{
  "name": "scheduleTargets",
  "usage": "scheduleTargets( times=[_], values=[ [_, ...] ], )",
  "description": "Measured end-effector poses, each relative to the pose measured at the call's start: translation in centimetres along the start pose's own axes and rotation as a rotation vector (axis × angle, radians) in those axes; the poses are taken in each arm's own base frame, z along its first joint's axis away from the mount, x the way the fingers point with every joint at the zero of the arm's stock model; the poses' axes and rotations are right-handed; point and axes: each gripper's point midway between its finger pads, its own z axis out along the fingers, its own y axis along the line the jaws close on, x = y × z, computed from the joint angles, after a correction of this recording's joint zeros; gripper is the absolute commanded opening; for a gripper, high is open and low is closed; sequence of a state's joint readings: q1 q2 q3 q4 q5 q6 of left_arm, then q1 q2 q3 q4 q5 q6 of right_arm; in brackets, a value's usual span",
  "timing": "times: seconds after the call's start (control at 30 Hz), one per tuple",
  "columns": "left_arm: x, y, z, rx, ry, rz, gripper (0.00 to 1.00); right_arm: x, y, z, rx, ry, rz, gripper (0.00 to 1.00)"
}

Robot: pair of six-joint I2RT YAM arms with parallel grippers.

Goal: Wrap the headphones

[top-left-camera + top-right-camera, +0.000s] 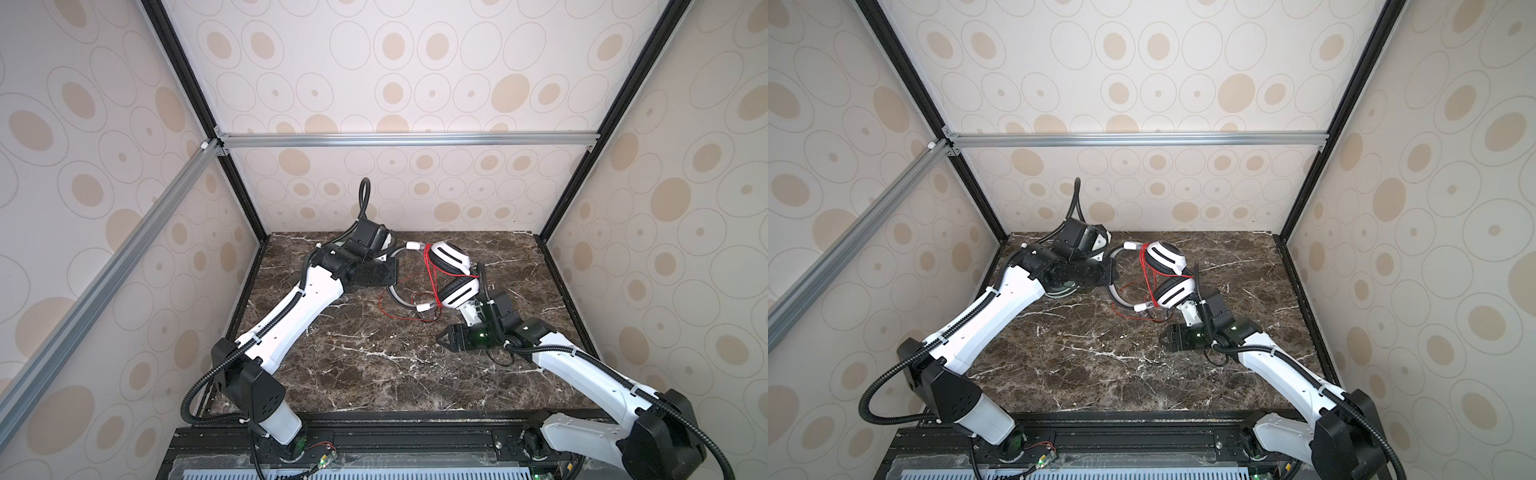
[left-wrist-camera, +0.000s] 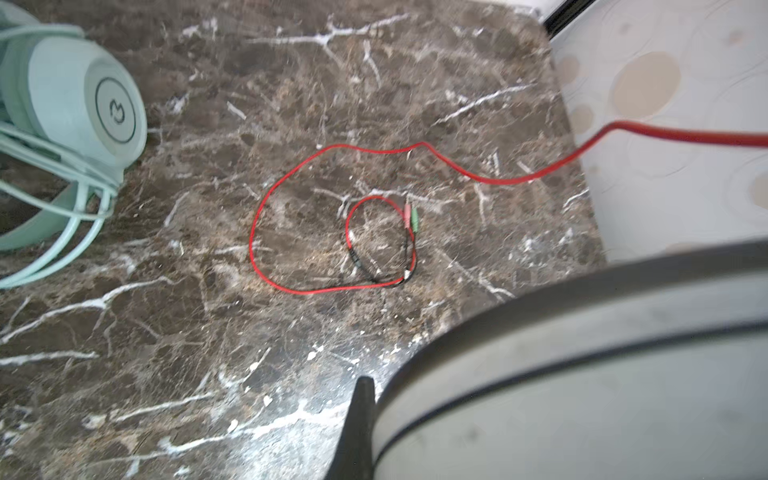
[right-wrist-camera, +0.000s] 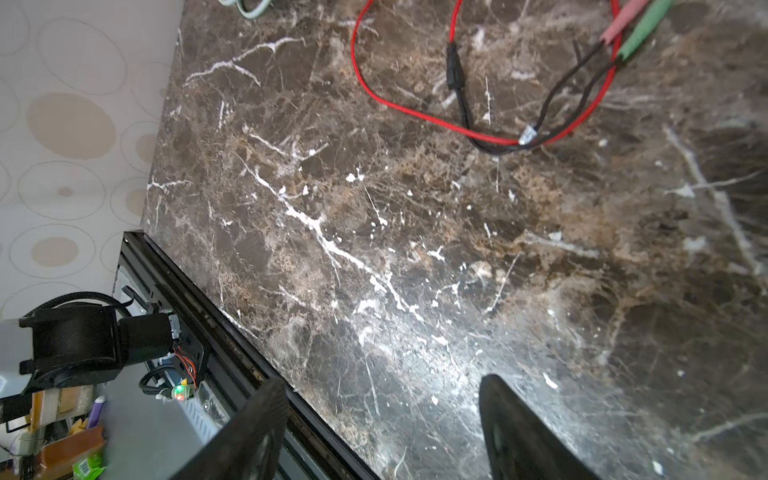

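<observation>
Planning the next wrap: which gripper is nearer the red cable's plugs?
Right. The right gripper, open, is close by the plugs; the left gripper is farther, clamped on the grey headband.

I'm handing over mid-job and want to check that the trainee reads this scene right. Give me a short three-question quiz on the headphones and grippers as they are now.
1. True or false: the right gripper is shut on the red cable of the white headphones.
2. Where do the cable's pink and green plugs lie? A) on the table B) between the right gripper's fingers C) inside an ear cup
3. Fill in: the other headphones, with their own cable wound round them, are ____ in colour.

Key: 1 false, it is open and empty; 2 A; 3 mint green.
</observation>
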State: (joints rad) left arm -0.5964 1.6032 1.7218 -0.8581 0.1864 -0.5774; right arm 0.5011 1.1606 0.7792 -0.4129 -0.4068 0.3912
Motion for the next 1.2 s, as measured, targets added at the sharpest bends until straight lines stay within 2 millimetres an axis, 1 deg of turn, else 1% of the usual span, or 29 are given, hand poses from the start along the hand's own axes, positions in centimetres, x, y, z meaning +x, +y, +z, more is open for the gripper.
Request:
scheduleTargets(
  times=[0.03,0.13,0.2,0.27,0.33,0.4,0.53,0.6,0.73,0.83,0.93,1.03,1.13,1.2],
  values=[
    [-0.5,-0.5,-0.5,0.015,-0.013,-0.004,0.00,-0.4,0.2,-0.1,-0.009,-0.016,-0.005,0.75],
    [-2.1,-1.9,-2.0,0.056,-0.048,-0.013,0.00,-2.5,0.6,-1.1,-0.058,-0.108,-0.011,0.77],
    [-2.9,-2.6,-2.8,0.072,-0.061,-0.015,0.00,-4.2,0.4,-2.1,-0.092,-0.194,0.003,0.78],
    [-3.6,-3.1,-3.3,0.082,-0.069,-0.018,0.00,-5.4,0.0,-2.7,-0.109,-0.248,0.025,0.78],
    [-4.1,-3.5,-3.6,0.086,-0.072,-0.019,0.00,-6.4,-0.5,-2.4,-0.128,-0.267,0.043,0.78],
    [-4.7,-3.9,-3.9,0.093,-0.073,-0.022,0.00,-7.2,-0.6,-1.0,-0.157,-0.241,0.053,0.75],
    [-6.0,-4.8,-4.4,0.116,-0.086,-0.023,0.00,-8.5,-1.2,2.8,-0.234,-0.207,0.074,0.75],
    [-6.7,-5.2,-5.0,0.132,-0.100,-0.023,0.00,-9.1,-1.5,4.6,-0.278,-0.203,0.087,0.73],
    [-7.6,-5.5,-6.2,0.160,-0.128,-0.031,0.00,-10.5,-1.6,7.8,-0.343,-0.189,0.112,0.73],
    [-8.1,-5.3,-6.7,0.169,-0.140,-0.041,0.00,-11.7,-0.6,10.0,-0.383,-0.180,0.106,0.72],
    [-8.4,-4.9,-6.8,0.165,-0.144,-0.052,0.00,-12.8,1.2,12.2,-0.422,-0.176,0.089,0.68],
    [-8.6,-4.4,-6.8,0.157,-0.147,-0.060,0.00,-13.8,3.0,14.8,-0.457,-0.172,0.086,0.66],
    [-8.8,-4.1,-7.0,0.153,-0.151,-0.066,0.00,-14.3,4.3,17.7,-0.486,-0.163,0.104,0.64],
    [-8.8,-4.0,-7.1,0.152,-0.154,-0.068,0.00,-14.4,5.0,19.6,-0.500,-0.152,0.120,0.64]
  ],
)
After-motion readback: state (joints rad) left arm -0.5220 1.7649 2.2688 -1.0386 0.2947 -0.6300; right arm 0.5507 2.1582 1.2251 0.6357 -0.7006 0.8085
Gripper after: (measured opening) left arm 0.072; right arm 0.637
